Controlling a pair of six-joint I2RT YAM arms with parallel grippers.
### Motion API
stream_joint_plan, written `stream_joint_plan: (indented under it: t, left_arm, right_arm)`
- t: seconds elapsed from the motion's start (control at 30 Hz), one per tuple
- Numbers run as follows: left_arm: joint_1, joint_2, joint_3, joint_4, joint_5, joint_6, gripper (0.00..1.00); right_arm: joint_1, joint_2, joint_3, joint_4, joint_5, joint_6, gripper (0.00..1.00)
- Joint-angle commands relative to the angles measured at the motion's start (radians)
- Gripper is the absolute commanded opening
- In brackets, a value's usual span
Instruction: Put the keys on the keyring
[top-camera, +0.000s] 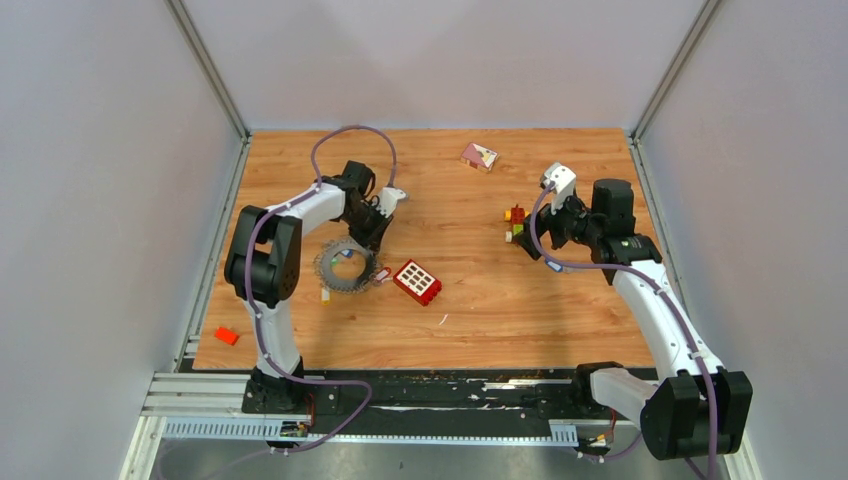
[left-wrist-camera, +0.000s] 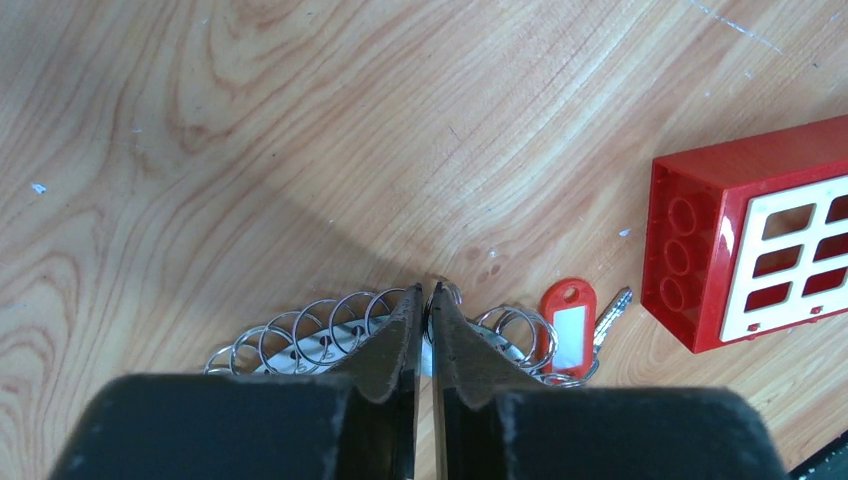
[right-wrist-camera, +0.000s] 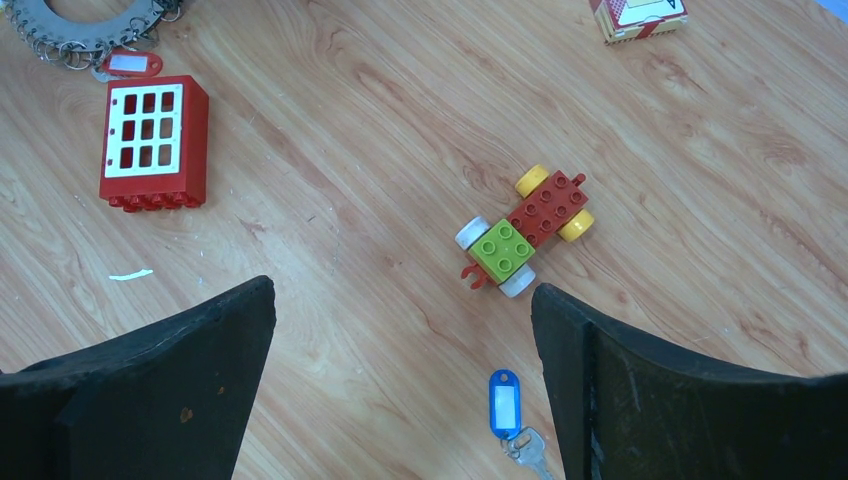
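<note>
left gripper (left-wrist-camera: 425, 300) fingers squeezed nearly together at keyring (left-wrist-camera: 310, 345) rim, actual grip hard to tell, ring mostly hidden under them, red-tag key (left-wrist-camera: 568, 325) just right, blade pointing toward red brick (left-wrist-camera: 700, 240), right gripper (right-wrist-camera: 402, 290) spread wide, blue-tag key (right-wrist-camera: 505, 402) on the table below its gap, blade tip cut off

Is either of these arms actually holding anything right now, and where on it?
The left gripper seems to pinch the keyring by a small wire loop on its rim. The right gripper is open and holds nothing.
</note>
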Motion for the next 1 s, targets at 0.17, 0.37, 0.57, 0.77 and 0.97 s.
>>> stream_joint_plan:
  t: [0.17, 0.37, 0.57, 0.77, 0.97]
  left_arm:
    - [-0.004, -0.096, 0.025, -0.086, 0.095, 0.085, 0.0]
    - [-0.004, -0.218, 0.01, -0.056, 0.15, 0.157, 0.0]
    - [-0.004, -0.395, -0.028, -0.022, 0.271, 0.198, 0.0]
    - [-0.004, -0.606, -0.078, 0.115, 0.351, 0.141, 0.0]
    - [-0.013, -0.767, -0.177, 0.547, 0.508, -0.141, 0.0]
  right_arm:
    - [0.011, 0.002, 0.041, 0.015, -0.017, -0.005, 1.0]
    - [0.037, 0.01, 0.064, 0.022, -0.06, 0.04, 1.0]
    - [0.109, 0.029, 0.137, 0.016, -0.125, 0.07, 1.0]
    - [0.234, 0.061, 0.241, 0.026, -0.183, 0.051, 1.0]
    - [0.291, 0.157, 0.385, 0.023, -0.279, 0.114, 0.97]
